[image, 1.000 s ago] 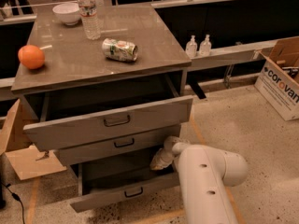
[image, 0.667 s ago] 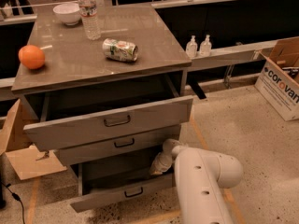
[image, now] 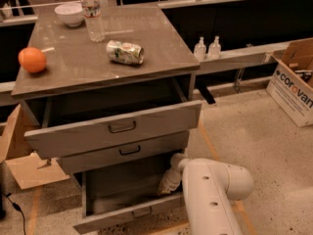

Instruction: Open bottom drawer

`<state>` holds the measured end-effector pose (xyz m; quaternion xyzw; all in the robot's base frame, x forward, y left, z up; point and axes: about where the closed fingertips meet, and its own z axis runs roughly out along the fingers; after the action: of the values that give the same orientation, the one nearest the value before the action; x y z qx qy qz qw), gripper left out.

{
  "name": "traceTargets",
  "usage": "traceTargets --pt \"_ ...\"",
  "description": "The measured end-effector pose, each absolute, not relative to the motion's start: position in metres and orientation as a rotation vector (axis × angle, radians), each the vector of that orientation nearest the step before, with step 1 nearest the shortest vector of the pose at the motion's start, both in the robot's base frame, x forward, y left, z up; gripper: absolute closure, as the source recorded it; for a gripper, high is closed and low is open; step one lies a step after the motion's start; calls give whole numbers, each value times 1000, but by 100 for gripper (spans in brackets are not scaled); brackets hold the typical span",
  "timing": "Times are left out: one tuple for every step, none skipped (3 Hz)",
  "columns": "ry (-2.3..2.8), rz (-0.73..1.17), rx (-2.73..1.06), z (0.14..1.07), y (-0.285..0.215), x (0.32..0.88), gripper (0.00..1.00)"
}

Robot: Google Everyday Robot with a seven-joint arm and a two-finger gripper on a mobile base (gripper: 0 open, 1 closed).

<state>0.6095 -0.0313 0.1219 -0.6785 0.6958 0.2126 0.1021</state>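
Observation:
The grey cabinet [image: 105,58] has three drawers. The bottom drawer [image: 112,218] is pulled well out, and its slim front panel with a small dark loop handle [image: 142,212] sits near the lower edge of the camera view. My gripper [image: 166,184] hangs at the end of the white arm [image: 212,190]. It reaches down into the open space above the bottom drawer, just behind the right part of the drawer's front panel. The top drawer [image: 115,129] is also pulled out, and the middle drawer [image: 124,152] stands slightly out.
On the cabinet top lie an orange [image: 32,59], a white bowl [image: 68,13], a water bottle [image: 92,14] and a crushed can [image: 125,52]. Flat cardboard [image: 24,168] lies on the floor at left. A cardboard box [image: 296,84] stands at right.
My arm has shifted a little to the left and the gripper has dipped lower into the bottom drawer's opening. The bottom drawer is further out; the other drawers look unchanged.

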Motion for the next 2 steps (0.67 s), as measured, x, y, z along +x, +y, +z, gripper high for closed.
traceTargets --pt "2143 704 -1979 119 -44 568 100" --pt "2222 796 -1976 121 -52 516 100"
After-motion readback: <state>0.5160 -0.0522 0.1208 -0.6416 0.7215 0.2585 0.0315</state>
